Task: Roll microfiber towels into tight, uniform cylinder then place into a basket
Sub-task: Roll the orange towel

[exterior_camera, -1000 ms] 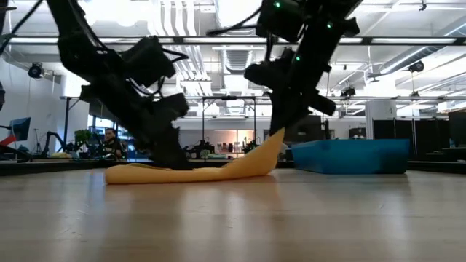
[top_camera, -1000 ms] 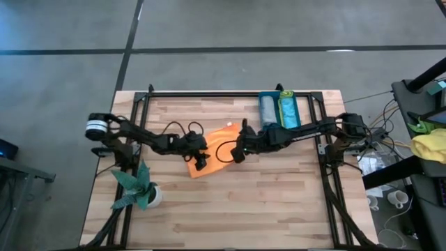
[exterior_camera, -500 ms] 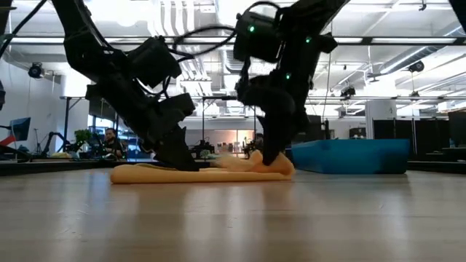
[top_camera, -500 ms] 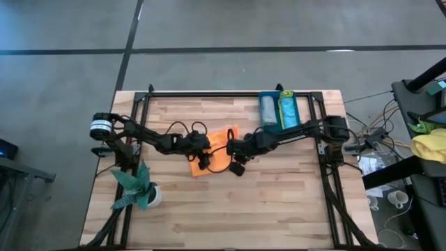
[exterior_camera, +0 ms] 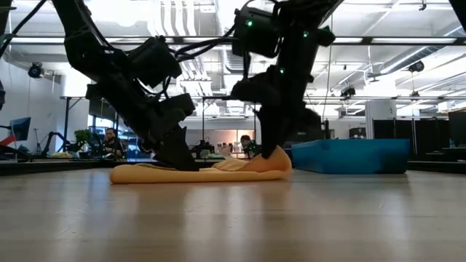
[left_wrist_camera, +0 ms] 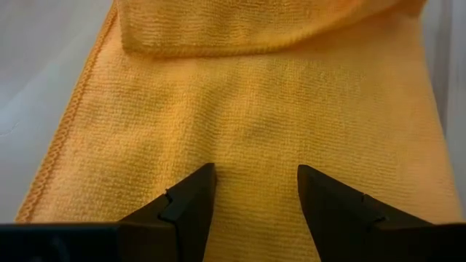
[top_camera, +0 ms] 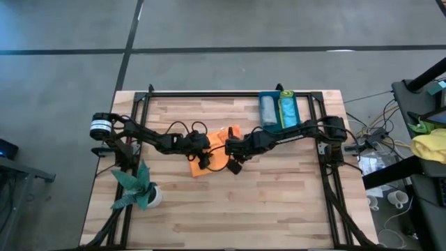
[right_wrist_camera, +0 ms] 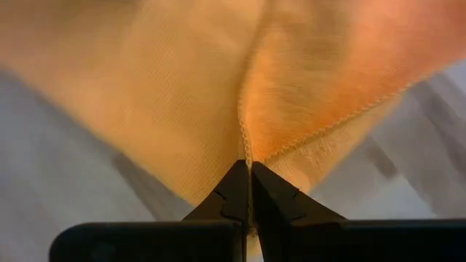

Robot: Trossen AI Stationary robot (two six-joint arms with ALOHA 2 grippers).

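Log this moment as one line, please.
left tool: open, on flat orange microfiber towel | right tool: shut on its edge, folding | teal plastic basket: two rolls

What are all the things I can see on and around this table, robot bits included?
Orange towel: one, orange, table middle, partly folded over itself.
Rolled towels: two, grey and turquoise, lying side by side in the basket.
Basket: one, teal-blue, far right part of the table.
Plant: one, dark green leaves in a white pot, near left corner of the table.
Yellow and green cloth heap: one, off the table to the right.
Table: one, light wood.
Left gripper: dark, fingers apart, pressing on the orange towel.
Right gripper: dark, pinching the towel's edge.
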